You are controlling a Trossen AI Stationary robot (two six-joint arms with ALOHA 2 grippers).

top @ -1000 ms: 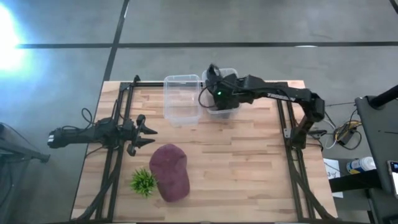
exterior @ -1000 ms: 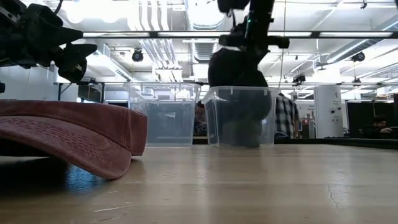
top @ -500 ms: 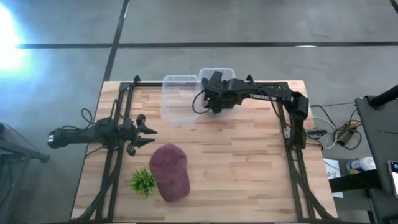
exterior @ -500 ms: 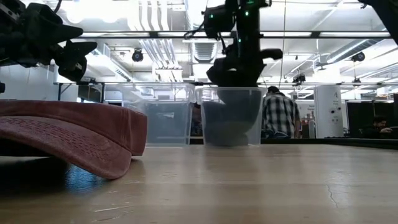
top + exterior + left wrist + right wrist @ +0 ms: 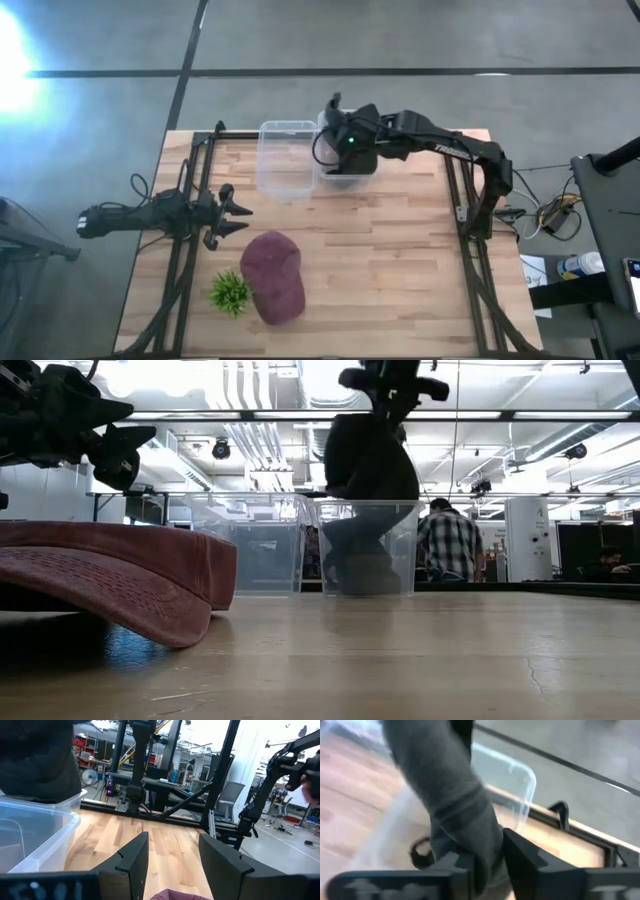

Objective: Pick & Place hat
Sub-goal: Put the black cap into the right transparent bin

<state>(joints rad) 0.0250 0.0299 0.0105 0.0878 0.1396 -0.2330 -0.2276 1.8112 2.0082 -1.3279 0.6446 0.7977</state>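
Two clear plastic bins sit side by side at the far edge of the wooden table point(image 5: 400, 250), and my right gripper point(image 5: 345, 150) hangs over the right-hand bin point(image 5: 372, 548), pinching a dark grey hat point(image 5: 366, 458) between its fingers. From table height that hat bulges above the bin's rim, with its lower part showing through the clear wall. My right wrist camera shows the grey cloth point(image 5: 455, 805) draped down between my two fingers point(image 5: 520, 855), pressed on both sides, with the bin's rounded corner point(image 5: 527, 780) beyond it. The left-hand bin point(image 5: 287, 160) stands touching or just beside its neighbour; I cannot tell which.

My left gripper point(image 5: 235, 215) waits near the table's left edge, its fingers spread apart and holding nothing; through its own camera the two dark fingers point(image 5: 135, 860) frame bare wood, with a bin's corner point(image 5: 35, 840) off to one side.

A maroon cap point(image 5: 273, 277) lies on the near half of the table, well apart from the bins, its brim low against the wood in the table-level view point(image 5: 110, 585). A small green plant point(image 5: 231, 292) lies just beside the cap, toward the left edge. Beyond the table, a person in a plaid shirt point(image 5: 448, 545) stands in the room.
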